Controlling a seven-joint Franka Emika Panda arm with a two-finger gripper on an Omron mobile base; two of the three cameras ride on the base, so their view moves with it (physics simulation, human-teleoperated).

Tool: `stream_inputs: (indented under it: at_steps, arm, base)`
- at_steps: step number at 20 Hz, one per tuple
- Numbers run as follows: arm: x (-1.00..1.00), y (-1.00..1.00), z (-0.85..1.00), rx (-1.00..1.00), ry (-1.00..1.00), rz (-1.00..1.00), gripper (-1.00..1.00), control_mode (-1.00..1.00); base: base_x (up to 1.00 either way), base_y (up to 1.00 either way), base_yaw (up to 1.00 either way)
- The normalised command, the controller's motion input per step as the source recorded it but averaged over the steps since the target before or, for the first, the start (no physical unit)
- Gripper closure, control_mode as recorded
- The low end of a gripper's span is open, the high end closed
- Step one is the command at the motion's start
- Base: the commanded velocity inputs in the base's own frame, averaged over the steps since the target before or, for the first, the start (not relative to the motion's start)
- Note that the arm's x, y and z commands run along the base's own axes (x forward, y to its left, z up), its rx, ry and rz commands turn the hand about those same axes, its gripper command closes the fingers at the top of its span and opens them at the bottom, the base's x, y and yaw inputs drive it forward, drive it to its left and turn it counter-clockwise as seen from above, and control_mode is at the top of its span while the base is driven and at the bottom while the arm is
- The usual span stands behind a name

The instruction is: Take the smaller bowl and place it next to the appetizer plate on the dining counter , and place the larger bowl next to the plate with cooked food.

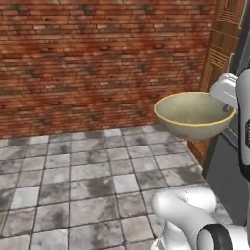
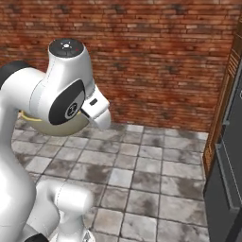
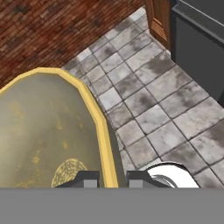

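Hand view gives you the fingers (image 3: 112,177) pinched nearly shut on the larger bowl's (image 3: 43,131) yellow rim, one tip inside, one outside. From the left base view, you see the larger bowl carried upright in mid-air, mouth up, above the tiled floor (image 1: 88,185), with the brick wall (image 1: 97,58) beyond.

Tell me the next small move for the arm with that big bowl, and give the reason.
Probably keep the gripper shut on the larger bowl and hold it level while the base turns to find the dining counter. The fingers straddle the bowl's yellow rim, the bowl hangs in the air above the tiled floor, and ahead stands a brick wall, with no counter or plate to set it beside.
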Motion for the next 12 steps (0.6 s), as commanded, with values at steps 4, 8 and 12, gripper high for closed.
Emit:
stream_inputs:
  at_steps: [4,8,12]
  arm:
    - [0.00,0.00,0.00,0.00,0.00,0.00,1.00,1.00]
    - [0.00,0.00,0.00,0.00,0.00,0.00,1.00,1.00]
    - [0.00,0.00,0.00,0.00,0.00,0.00,1.00,1.00]
  base:
    - [0.14,0.00,0.68]
    - [0.13,0.00,0.71]
    - [0.25,0.00,0.73]
